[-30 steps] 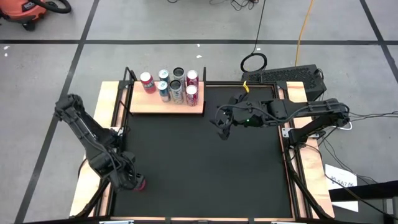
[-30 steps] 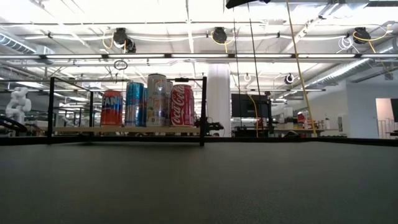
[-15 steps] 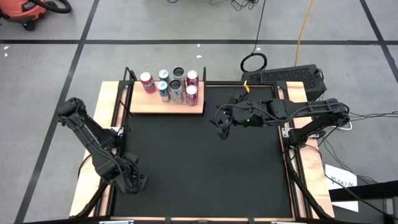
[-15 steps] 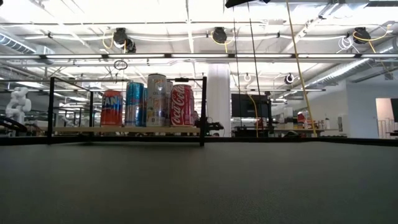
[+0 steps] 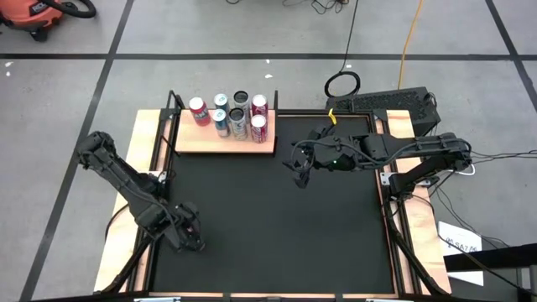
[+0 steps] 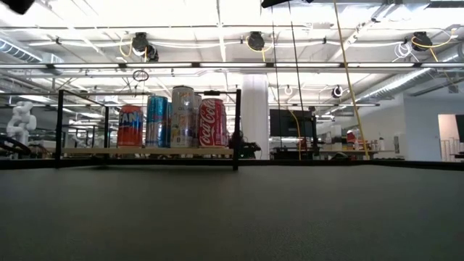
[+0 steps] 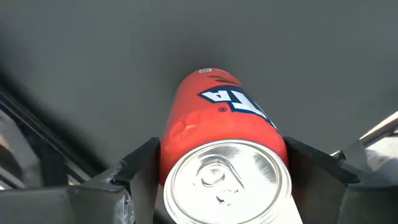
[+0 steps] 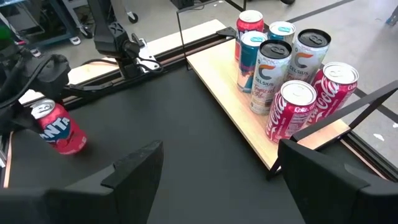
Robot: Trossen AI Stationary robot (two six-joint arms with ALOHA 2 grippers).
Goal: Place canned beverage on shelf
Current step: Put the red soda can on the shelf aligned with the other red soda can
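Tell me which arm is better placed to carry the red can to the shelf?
The left. The left gripper already clamps the red can near the table's front-left corner. The right gripper hangs open and empty beside the shelf.

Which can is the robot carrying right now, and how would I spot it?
Start at the wooden shelf with its seven standing cans, then look across the black mat. The red Fanta can there is gripped by the left gripper, alone and lifted off the mat.

From above, the left claw (image 5: pixel 191 239) covers the can it carries. In the left wrist view the can (image 7: pixel 219 144) is cut off at its rim, its label only partly readable.
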